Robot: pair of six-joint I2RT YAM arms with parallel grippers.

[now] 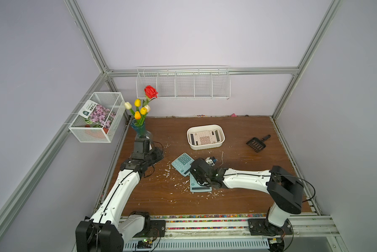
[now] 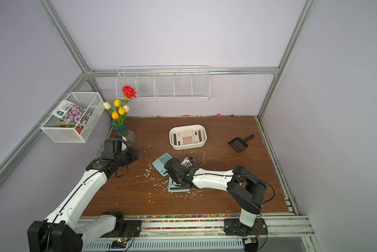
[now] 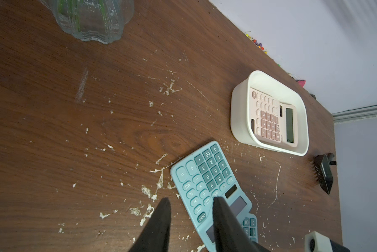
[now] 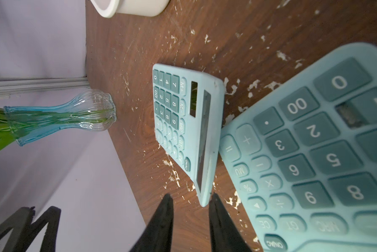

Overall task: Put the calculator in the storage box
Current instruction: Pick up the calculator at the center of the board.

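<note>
Right gripper [image 4: 191, 201]: fingers [image 4: 165, 209] parted, clamping nothing, bare wood visible in the gap. Corner of the angled teal calculator [image 4: 183, 122] sat right at one fingertip [image 4: 214, 204]; contact couldn't be told. That calculator lay face-up on the table [image 1: 237, 203], display end against the key end of the second teal calculator [image 4: 314, 152], touching or overlapping, unclear which. In a top view the second teal calculator [image 1: 201, 189] was mostly covered by the right wrist.

Left gripper [image 3: 189, 204]: fingers [image 3: 161, 213] also apart and empty, hovering over the wood on the glass vase [image 1: 140, 131] side of the angled calculator.

Both teal calculators were outside the storage box [image 1: 207, 145], on its near side and apart from it. Box stood toward the back of the table with a pink calculator [image 1: 205, 137] lying flat inside. Black slotted scoop [image 1: 257, 143] lay to the right of the box, well apart. White flecks [image 1: 168, 172] were scattered on the wood around the teal pair.
</note>
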